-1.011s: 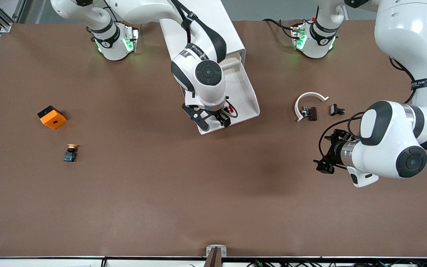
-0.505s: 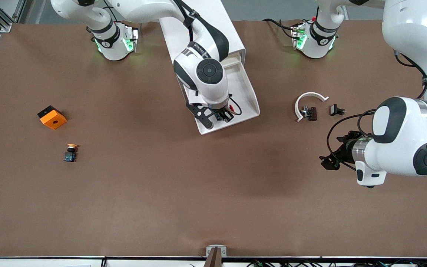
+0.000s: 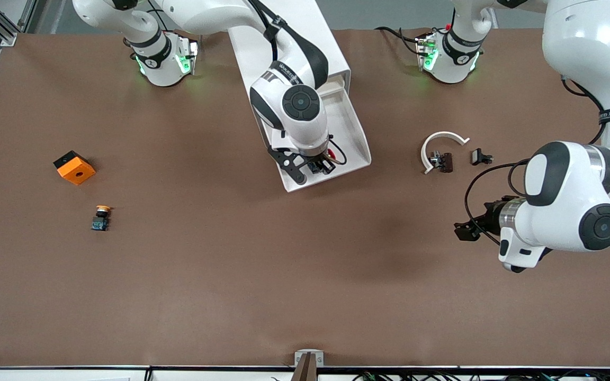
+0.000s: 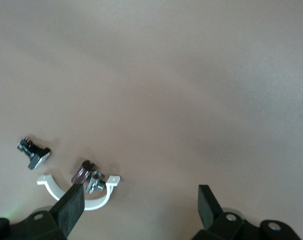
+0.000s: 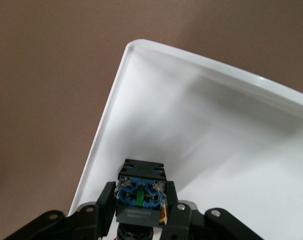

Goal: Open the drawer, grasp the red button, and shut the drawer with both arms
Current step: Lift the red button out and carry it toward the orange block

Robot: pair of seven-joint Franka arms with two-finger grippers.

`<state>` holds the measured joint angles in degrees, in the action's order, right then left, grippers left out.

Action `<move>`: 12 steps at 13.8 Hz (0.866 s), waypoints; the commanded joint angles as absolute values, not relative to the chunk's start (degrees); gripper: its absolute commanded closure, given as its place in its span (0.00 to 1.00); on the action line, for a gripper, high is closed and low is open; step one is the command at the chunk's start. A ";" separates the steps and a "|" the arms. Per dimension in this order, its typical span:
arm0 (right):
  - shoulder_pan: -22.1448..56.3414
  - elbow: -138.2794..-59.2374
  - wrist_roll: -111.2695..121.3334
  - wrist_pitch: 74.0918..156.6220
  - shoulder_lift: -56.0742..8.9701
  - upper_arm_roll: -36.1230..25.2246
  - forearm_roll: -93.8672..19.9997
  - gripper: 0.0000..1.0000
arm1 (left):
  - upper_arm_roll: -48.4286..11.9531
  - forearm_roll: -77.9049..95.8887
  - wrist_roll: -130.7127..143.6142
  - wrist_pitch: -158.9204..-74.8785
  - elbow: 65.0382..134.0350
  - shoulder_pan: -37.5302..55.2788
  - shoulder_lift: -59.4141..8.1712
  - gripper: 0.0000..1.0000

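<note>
The drawer [image 3: 351, 132] stands pulled out of the white cabinet [image 3: 305, 32], toward the front camera. My right gripper [image 3: 319, 166] is over the drawer's front end and shut on the button [image 3: 316, 165]. In the right wrist view the button's blue base and black body [image 5: 141, 192] sit clamped between the fingers [image 5: 105, 200], above the drawer's white floor near a front corner [image 5: 131, 47]. Its red cap is mostly hidden. My left gripper [image 3: 464, 232] is open and empty over bare table toward the left arm's end; its wrist view shows the gripper [image 4: 139, 205] with its pads wide apart.
An orange block with a hole [image 3: 74, 168] and an orange-capped button [image 3: 101, 217] lie toward the right arm's end. A white curved clip [image 3: 440, 142], a brown and metal part [image 3: 442, 160] and a small black part [image 3: 481, 156] lie near my left gripper.
My right gripper has shifted a little sideways over the drawer's front end. My left arm has swung and turned its wrist, its gripper staying over the same patch of table.
</note>
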<state>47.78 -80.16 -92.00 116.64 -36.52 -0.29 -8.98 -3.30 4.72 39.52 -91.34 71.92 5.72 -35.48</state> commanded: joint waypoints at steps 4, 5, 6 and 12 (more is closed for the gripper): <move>47.90 -76.56 -92.81 115.41 -36.48 -0.88 -10.02 0.91 | -3.60 1.05 37.01 -97.20 72.33 7.03 -37.17 0.00; 47.64 -76.12 -92.46 113.75 -35.95 -0.97 -9.85 0.91 | -3.60 1.05 35.96 -97.38 72.33 7.38 -37.35 0.00; 47.20 -74.81 -92.11 111.47 -35.69 -1.23 -9.76 0.91 | -3.60 1.05 35.77 -97.38 72.33 7.38 -37.35 0.00; 37.73 -68.91 -73.61 94.15 -31.04 -1.41 -9.76 0.91 | -3.60 1.05 35.25 -100.10 74.09 8.26 -37.88 0.00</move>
